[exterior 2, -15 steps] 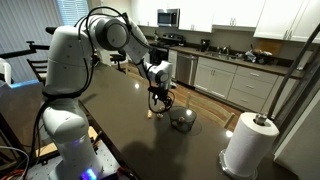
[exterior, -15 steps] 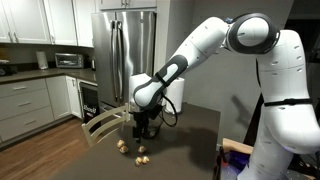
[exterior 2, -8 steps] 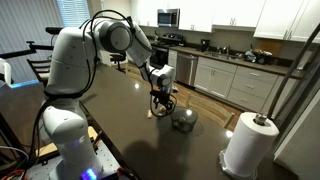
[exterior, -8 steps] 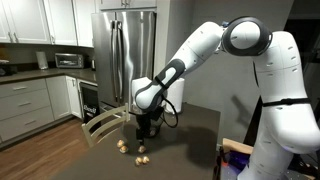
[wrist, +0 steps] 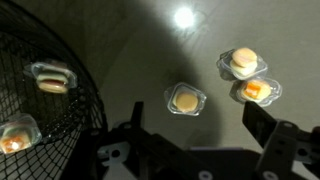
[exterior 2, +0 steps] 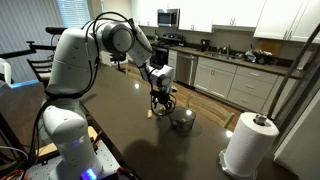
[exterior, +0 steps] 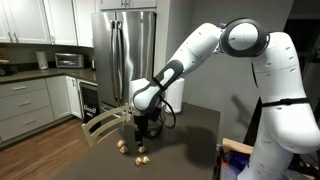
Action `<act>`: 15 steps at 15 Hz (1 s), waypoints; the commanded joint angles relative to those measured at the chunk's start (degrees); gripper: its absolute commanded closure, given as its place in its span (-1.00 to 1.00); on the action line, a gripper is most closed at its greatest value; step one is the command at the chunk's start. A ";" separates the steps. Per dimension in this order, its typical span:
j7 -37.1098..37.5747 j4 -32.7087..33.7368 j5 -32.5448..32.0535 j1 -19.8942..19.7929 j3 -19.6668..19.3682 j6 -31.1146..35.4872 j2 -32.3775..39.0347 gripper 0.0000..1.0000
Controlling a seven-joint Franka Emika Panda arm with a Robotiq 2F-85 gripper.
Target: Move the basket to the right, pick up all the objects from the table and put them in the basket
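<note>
- Wire mesh of the basket (wrist: 50,120) just beside one finger of the tool (wrist: 197,138) in the wrist view. Snag hazard: an off-line descent could catch the rim and tip or shove the basket.
- Tan pieces in squarish clear plastic packs, so unlikely to roll but may squirt sideways if pinched off-centre. Centre the jaws over the middle piece (wrist: 185,99) before closing.
- Paired pieces (wrist: 243,62) touching or nearly so, near the finger farther from the basket. Risk of nudging them across the worktop (wrist: 130,40) on the way down.
- Loose pieces (exterior: 140,151) apparently close to the worktop edge in an exterior view. Possible loss to the floor if knocked.
- Two further pieces (wrist: 52,78) visible through the mesh, apparently inside the basket already; cannot confirm from this angle. Do not count them as done without a check.
- Tool state: jaws spread to full width, holding nothing, touching nothing. Pointed down above the worktop, with the middle piece just ahead of the gap between the fingers.
- Basket location: standing on the worktop just beside the tool — same basket (exterior 2: 183,118) seen next to the tool (exterior 2: 160,103) in an exterior view.
- Task status, as judged: five pieces on bare worktop not yet collected — pick of the middle piece apparently next.
</note>
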 commanded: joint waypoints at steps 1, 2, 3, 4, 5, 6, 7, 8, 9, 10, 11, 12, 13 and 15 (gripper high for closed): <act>-2.95 1.36 0.96 -0.80 0.97 0.12 2.11 -1.00; -3.01 1.49 0.95 -0.78 1.08 0.21 2.47 -1.00; -2.95 1.58 0.89 -0.74 1.15 0.21 2.75 -1.00; -2.70 1.52 0.71 -0.62 1.12 0.47 2.95 -1.00; -2.45 1.48 0.56 -0.51 1.11 0.49 3.08 -1.00; -2.12 1.36 0.35 -0.35 1.05 0.53 3.11 -1.00; -1.82 1.15 0.18 -0.19 1.00 0.58 3.04 -1.00; -1.57 0.76 0.06 -0.06 0.96 0.74 2.76 -1.00; -1.22 0.35 -0.12 0.16 0.90 0.89 2.33 -1.00; -0.72 -0.14 -0.40 0.50 0.80 1.04 1.73 -1.00; -0.21 -0.70 -0.83 0.91 0.67 1.30 1.06 -1.00; 0.47 -1.41 -1.35 1.43 0.49 1.74 0.20 -1.00; 0.96 -2.17 -1.76 1.83 0.38 2.26 -0.76 -1.00; 1.40 -3.13 -2.17 2.36 0.30 3.20 -2.16 -1.00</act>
